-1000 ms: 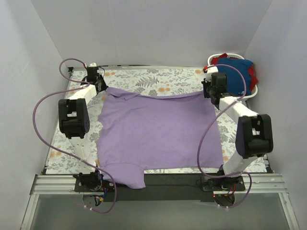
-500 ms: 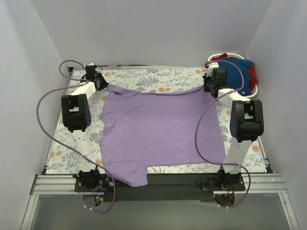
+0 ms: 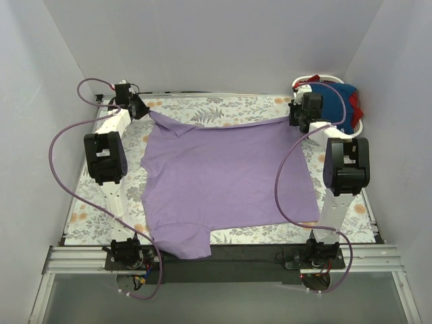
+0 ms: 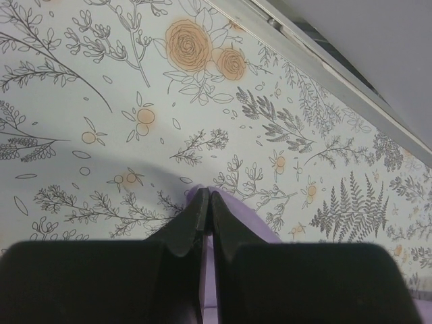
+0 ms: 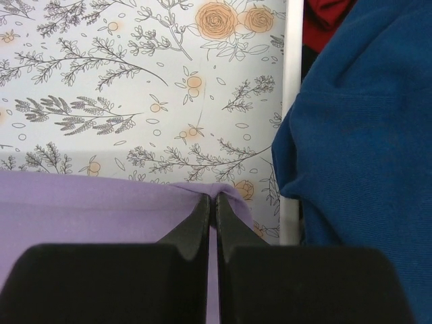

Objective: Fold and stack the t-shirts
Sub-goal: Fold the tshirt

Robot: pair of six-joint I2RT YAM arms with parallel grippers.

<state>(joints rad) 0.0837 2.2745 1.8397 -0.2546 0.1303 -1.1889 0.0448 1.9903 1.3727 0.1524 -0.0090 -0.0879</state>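
Table [image 3: 88, 202] has a pale top w/ grey leaves & orange flowers. Purple tee [image 3: 226, 175] lies spread flat on it, over most of the middle. One sleeve hangs off the near edge, L of center. Tee's far edge is pulled straight, corner to corner. White basket [image 3: 298, 84] sits at far R corner.

My overhead camera looks down from behind the arm bases over the whole table [image 3: 216, 108]. Wrist cameras ride close behind the left gripper [image 4: 206, 198] and right gripper [image 5: 211, 200], facing far corners of the lavender t-shirt [image 3: 226, 175], also visible overhead.
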